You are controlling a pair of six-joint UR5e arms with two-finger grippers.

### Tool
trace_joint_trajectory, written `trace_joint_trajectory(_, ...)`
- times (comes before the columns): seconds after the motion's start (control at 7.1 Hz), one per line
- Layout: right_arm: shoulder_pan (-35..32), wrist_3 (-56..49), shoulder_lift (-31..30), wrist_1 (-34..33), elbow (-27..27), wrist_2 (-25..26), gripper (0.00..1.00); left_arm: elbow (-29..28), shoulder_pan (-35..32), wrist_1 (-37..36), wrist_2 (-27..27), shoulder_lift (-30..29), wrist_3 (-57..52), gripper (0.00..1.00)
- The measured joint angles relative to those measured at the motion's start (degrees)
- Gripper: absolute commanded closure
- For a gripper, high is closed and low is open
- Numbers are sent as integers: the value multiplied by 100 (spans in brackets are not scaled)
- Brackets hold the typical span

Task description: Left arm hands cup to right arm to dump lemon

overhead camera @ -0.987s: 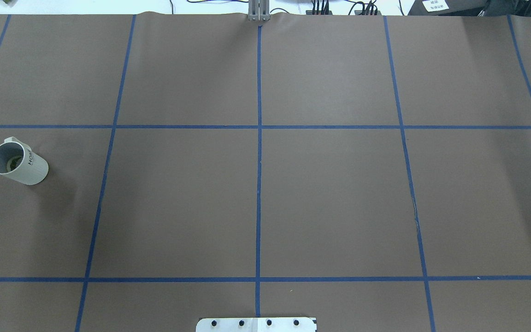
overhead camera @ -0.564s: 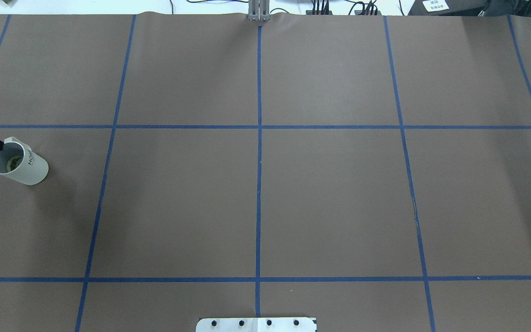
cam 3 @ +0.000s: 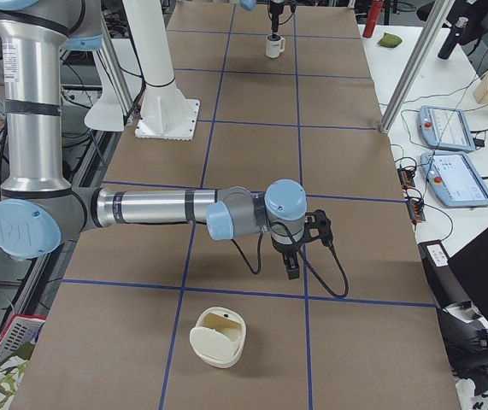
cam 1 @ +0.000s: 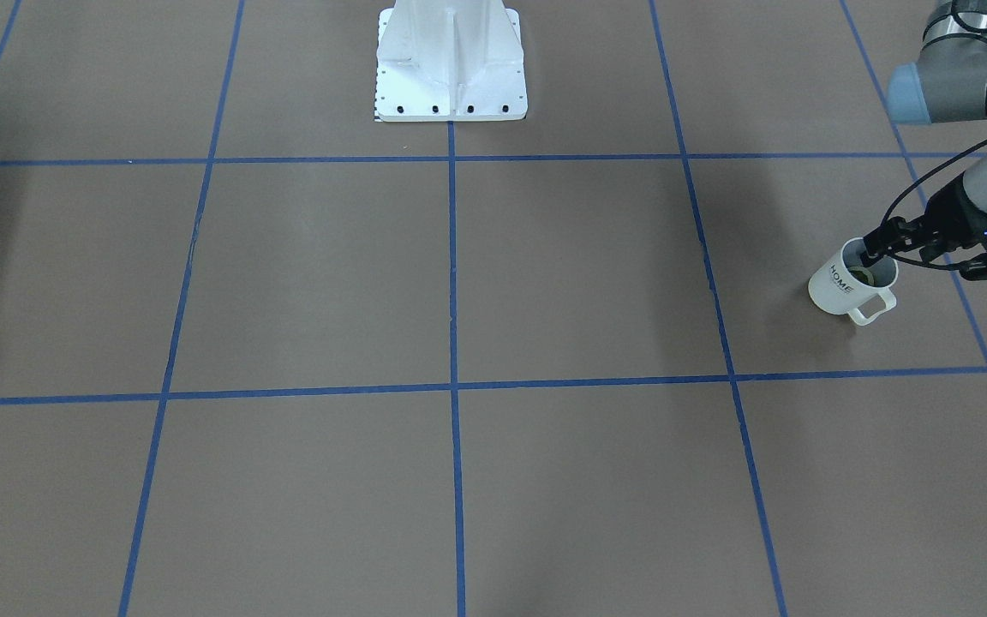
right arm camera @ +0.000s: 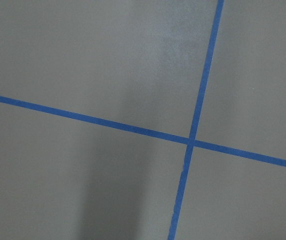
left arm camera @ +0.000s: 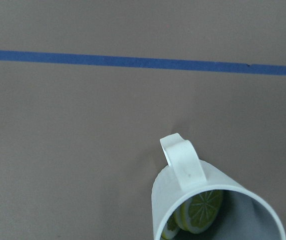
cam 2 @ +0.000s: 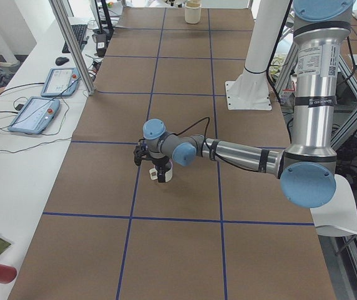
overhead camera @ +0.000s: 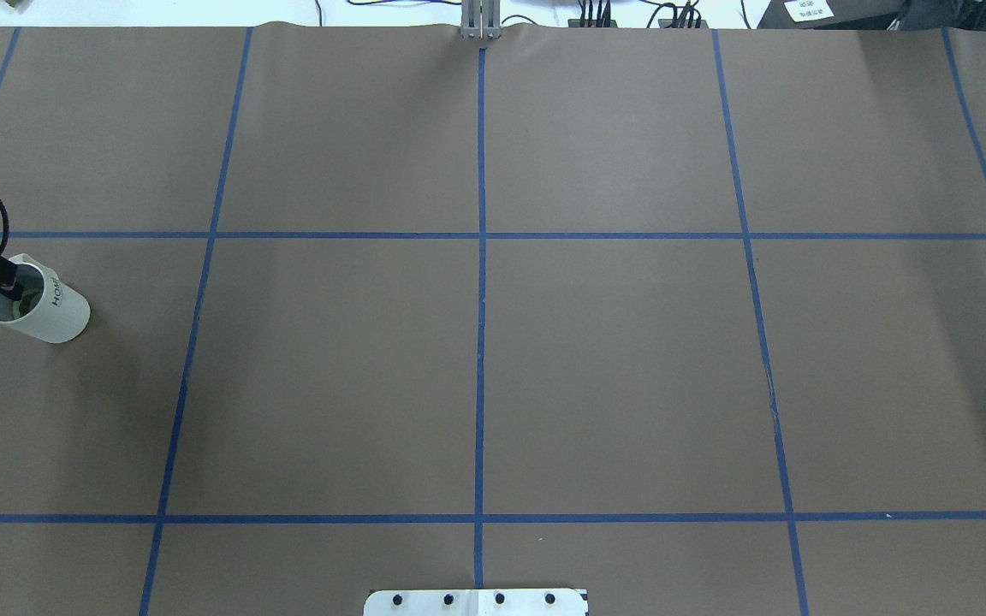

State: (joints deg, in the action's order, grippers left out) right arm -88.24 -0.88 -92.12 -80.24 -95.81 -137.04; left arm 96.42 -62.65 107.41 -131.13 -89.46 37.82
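1. Your cup (cam 1: 852, 281) stands upright on the worktop (overhead camera: 613, 359), directly beneath the left claw (cam 1: 930, 253), with its handle on the side away from the robot's base.
2. The lemon (left arm camera: 200, 212) lies inside the cup, at the bottom.
3. The left claw's jaws look spread apart. One finger (cam 1: 877, 248) reaches over the cup's rim; you cannot tell whether it touches.
4. The right claw (cam 3: 292, 266) hangs high over bare worktop, well apart from the cup. Whether its jaws are apart or together cannot be told.
5. A cream object (cam 3: 218, 337) lies near the right claw, toward the worktop's end.
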Motion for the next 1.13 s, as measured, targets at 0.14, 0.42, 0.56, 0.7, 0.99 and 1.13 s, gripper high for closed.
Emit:
trace_joint_trajectory(0.14,0,0,0,-2,-1,-2,0,-77,55,5,0,-22,3,47)
trace_joint_trajectory(0.42,0,-5,1,-4,-12,-13,0,-161,104,8,-2,-60,5,100)
trace_joint_trajectory(0.56,0,-7,1,3,-21,-19,0,-170,107,4,-10,-81,20,100)
trace_joint_trajectory(0.7,0,-8,3,9,-33,-29,0,-159,106,-18,-27,-122,61,100)
trace_joint_trajectory(0.99,6,-8,129,20,-75,-132,0,-70,-5,-204,-307,-314,268,100)
trace_joint_trajectory(1.13,29,-11,295,16,-88,-191,0,-43,-208,-606,-532,-589,320,100)
